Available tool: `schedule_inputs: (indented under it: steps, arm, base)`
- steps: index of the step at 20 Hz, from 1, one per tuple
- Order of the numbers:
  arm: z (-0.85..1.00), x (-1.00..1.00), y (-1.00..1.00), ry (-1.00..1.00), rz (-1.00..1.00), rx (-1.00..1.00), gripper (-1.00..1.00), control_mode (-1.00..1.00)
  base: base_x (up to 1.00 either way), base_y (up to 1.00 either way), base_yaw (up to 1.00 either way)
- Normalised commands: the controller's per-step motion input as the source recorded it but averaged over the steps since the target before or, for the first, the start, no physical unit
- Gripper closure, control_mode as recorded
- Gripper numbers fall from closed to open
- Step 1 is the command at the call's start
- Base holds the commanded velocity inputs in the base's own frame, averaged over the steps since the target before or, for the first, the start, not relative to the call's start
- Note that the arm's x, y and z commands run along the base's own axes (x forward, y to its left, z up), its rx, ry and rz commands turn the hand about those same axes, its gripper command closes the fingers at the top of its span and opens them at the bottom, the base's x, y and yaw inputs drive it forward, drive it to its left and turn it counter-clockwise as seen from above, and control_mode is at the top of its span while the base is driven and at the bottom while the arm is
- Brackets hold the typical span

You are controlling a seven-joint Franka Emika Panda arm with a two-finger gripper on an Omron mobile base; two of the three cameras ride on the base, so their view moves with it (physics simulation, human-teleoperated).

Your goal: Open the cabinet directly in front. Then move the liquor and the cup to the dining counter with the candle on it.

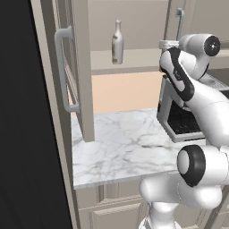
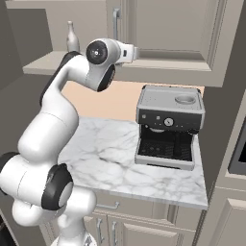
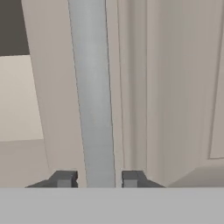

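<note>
The cabinet's left door [image 1: 82,67] stands swung open, and its right door [image 2: 168,29] is flat and closed. On the inner shelf [image 1: 134,58] the liquor [image 1: 117,42] stands upright, a pale bottle also seen as the liquor [image 2: 72,37] behind my arm. My gripper [image 3: 99,179] is raised to the right door's grey bar handle [image 3: 94,96]. Its two fingertips sit close on either side of the bar, not shut on it. The hand reaches the handle [image 2: 116,21] at its lower end. The cup is hidden and the dining counter is out of view.
A grey coffee machine [image 2: 168,127] stands on the short marble countertop [image 1: 120,143] under the cabinet, right of my arm. The open door's long handle [image 1: 62,71] juts toward me on the left. A tall dark panel [image 1: 22,134] walls off the left side.
</note>
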Motion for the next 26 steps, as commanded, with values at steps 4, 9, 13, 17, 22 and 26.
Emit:
schedule_inputs:
  steps: [4, 9, 13, 17, 22, 26]
  arm:
    - [0.00, -0.04, -0.03, -0.01, 0.00, 0.00, 1.00, -1.00]
    - [0.31, -0.51, -0.52, -0.15, 0.00, 0.01, 1.00, -1.00]
    - [0.40, -0.69, -0.74, -0.20, -0.01, 0.03, 1.00, -1.00]
    - [0.39, -0.72, -0.82, -0.17, -0.03, 0.03, 1.00, -1.00]
    - [0.44, -0.69, -0.84, -0.12, -0.04, 0.06, 1.00, -1.00]
    - [0.53, -0.64, -0.88, -0.01, -0.10, 0.14, 1.00, -1.00]
  base:
    - [0.00, 0.00, 0.00]
    - [0.00, 0.00, 0.00]
    - [0.00, 0.00, 0.00]
    - [0.00, 0.00, 0.00]
    - [0.00, 0.00, 0.00]
    - [0.00, 0.00, 0.00]
